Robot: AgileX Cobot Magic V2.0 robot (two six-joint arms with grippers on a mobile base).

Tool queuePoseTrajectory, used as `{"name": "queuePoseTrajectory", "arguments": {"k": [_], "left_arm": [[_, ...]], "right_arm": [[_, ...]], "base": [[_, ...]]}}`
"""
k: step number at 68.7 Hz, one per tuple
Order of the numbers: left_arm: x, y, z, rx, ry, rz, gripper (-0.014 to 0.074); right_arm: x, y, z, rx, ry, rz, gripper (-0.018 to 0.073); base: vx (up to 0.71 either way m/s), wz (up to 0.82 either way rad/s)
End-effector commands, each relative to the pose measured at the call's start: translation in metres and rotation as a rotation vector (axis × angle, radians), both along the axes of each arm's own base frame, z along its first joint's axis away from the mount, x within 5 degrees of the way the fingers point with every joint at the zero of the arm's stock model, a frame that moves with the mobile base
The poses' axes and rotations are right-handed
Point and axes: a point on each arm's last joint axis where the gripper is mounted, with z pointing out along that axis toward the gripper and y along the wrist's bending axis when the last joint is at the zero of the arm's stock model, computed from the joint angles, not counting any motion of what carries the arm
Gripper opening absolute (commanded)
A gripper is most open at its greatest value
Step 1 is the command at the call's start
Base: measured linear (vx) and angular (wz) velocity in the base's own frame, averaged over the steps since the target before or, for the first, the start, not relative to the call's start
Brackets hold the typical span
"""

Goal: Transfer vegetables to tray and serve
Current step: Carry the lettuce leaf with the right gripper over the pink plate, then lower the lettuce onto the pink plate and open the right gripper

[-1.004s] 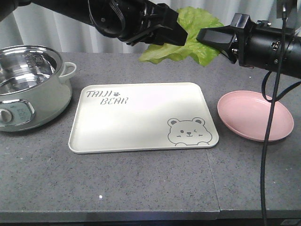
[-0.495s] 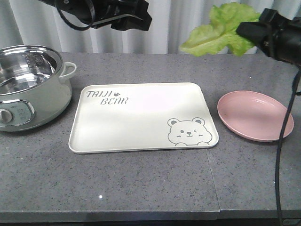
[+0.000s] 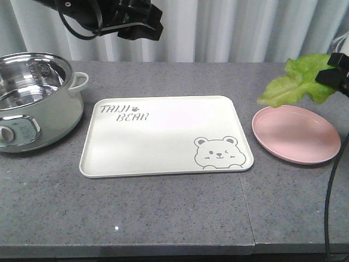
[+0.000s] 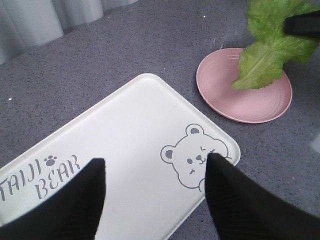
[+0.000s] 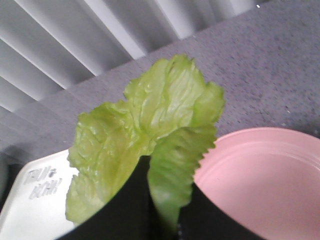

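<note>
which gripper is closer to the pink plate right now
Right. The right gripper holds the lettuce high above the pink plate, over its far side. The left gripper, jaws open, hangs above the tray, well away from the plate.

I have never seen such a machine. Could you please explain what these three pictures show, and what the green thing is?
It is a robot with two arms, each ending in a claw. One picture looks at the grey table from the front; the other two come from cameras on the wrists. On the table stand an electric pot, a cream tray with a bear drawing, and a pink plate. The right claw holds lettuce leaves in the air near the pink plate. The left claw hangs open, empty, high over the table.
</note>
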Motion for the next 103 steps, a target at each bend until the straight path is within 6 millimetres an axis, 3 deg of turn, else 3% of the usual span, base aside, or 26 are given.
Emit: {"name": "queuePoseTrajectory", "arguments": {"k": [1,19,31,49,58,80,103], "left_arm": [[-0.012,0.006,0.023,-0.068,-0.079,0.007,0.043],[-0.01,0.01,0.021,-0.01,-0.092,0.033,0.043],[-0.009,0.011,0.021,-0.006,-0.095,0.035,0.043],[-0.009,0.011,0.021,-0.006,-0.095,0.035,0.043],[-0.009,0.011,0.021,-0.005,-0.093,0.035,0.043],[-0.01,0.011,0.02,0.002,-0.08,0.033,0.0428],[-0.011,0.011,0.019,0.009,-0.069,0.031,0.0428]], "right_arm": [[0.006,-0.007,0.004,-0.015,-0.016,-0.033,-0.0004],[0.023,-0.016,-0.045,-0.073,0.128,-0.007,0.0011],[0.024,-0.019,-0.055,-0.125,0.158,0.002,0.0095],[0.025,-0.02,-0.055,-0.156,0.144,0.005,0.038],[0.025,-0.021,-0.055,-0.158,0.142,0.003,0.0472],[0.028,-0.018,-0.041,-0.157,0.146,0.054,0.0481],[0.04,-0.019,-0.006,-0.151,0.059,0.075,0.0481]], "base": [[0.0,0.0],[0.0,0.0],[0.0,0.0],[0.0,0.0],[0.0,0.0],[0.0,0.0],[0.0,0.0]]}}
